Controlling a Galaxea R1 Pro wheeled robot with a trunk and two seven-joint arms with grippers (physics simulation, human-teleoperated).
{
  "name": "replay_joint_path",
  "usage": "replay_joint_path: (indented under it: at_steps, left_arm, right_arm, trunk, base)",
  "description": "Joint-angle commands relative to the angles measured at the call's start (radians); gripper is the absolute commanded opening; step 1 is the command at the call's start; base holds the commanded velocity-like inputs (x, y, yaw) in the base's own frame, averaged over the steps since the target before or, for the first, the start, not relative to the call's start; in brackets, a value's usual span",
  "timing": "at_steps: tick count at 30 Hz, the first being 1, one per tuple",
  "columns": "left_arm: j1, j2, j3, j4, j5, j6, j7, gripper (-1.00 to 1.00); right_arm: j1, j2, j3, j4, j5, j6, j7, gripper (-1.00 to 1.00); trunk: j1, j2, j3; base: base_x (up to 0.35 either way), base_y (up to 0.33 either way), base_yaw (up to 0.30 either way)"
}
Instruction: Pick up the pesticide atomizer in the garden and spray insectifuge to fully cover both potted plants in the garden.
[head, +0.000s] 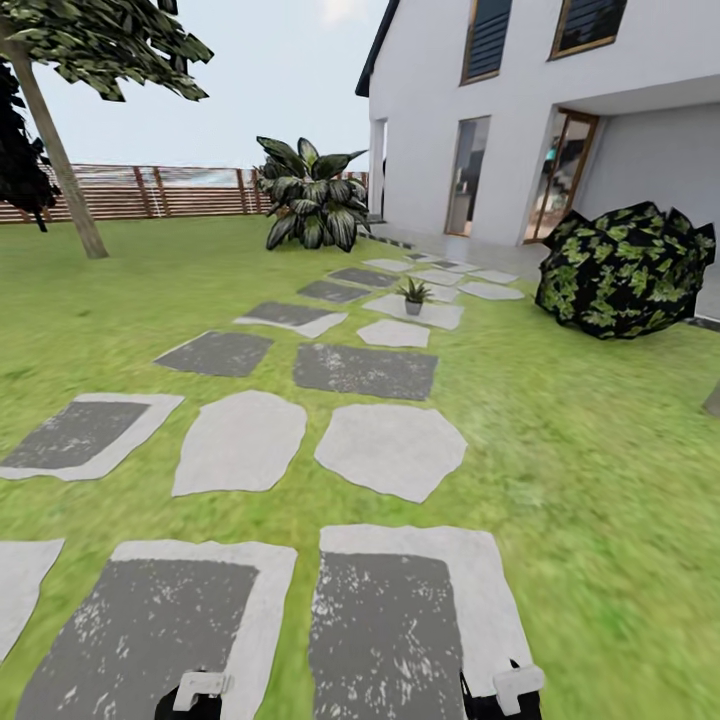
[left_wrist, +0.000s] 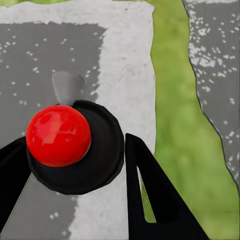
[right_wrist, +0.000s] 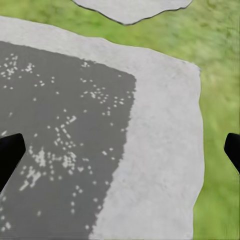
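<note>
One plant (head: 413, 293) is seen well ahead of both grippers, on the stepping stones (head: 390, 450), slightly nearer the right arm's side. The atomizer (left_wrist: 70, 145) is held between the left gripper's (left_wrist: 75, 170) fingers, red tip toward the camera. The right gripper (right_wrist: 120, 150) is spread and empty above a stone. No writing is legible.

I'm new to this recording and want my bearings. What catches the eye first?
A path of grey and pale flat stepping stones runs up the green lawn toward a white house. On one far stone stands a small potted plant with pointed green leaves. In the left wrist view, a glossy red ball on a black round base sits between the jaws.
</note>
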Motion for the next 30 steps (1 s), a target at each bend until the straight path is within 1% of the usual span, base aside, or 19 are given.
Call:
replay_joint_path:
  at_steps: [1, 30]
  left_arm:
    - [-0.001, 0.001, -0.008, 0.001, 0.010, -0.003, 0.000, -1.00]
    - [-0.001, 0.001, -0.008, 0.002, 0.011, -0.004, 0.000, -1.00]
  right_arm:
    - [0.000, 0.000, -0.008, 0.001, 0.011, -0.003, -0.004, 1.00]
    - [0.000, 0.000, -0.008, 0.001, 0.011, -0.003, -0.004, 1.00]
  trunk:
    - [0.000, 0.000, -0.001]
    - [0.000, 0.000, -0.001]
  base:
    - [0.339, 0.000, 0.000]
    - [0.339, 0.000, 0.000]
